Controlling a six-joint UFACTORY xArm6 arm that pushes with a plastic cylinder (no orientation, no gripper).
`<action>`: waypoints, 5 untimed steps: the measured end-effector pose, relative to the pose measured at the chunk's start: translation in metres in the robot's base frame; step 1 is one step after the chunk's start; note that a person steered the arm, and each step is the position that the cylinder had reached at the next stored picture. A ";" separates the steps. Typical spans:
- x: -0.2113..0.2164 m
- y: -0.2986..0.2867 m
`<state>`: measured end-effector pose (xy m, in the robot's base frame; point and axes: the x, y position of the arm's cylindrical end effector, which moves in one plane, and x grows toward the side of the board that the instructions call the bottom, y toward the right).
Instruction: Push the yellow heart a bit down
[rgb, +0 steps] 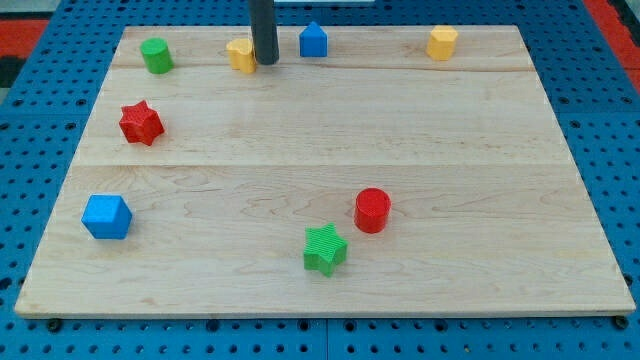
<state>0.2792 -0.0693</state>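
Nearest you, the green star (325, 248) is sitting by the tabletop's bottom edge. You're seeing the yellow heart (240, 55) lying against the top edge, my tip (265, 62) touching its right side. There are no jaws here. The downward push is looking unstarted.

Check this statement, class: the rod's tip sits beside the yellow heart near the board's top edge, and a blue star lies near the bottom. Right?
Wrong in one respect: the star near the bottom is green, not blue, as the camera view shows. My tip does sit beside the yellow heart near the top edge.
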 end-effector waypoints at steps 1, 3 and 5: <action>-0.030 0.025; -0.087 -0.019; -0.033 -0.049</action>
<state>0.2463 -0.1180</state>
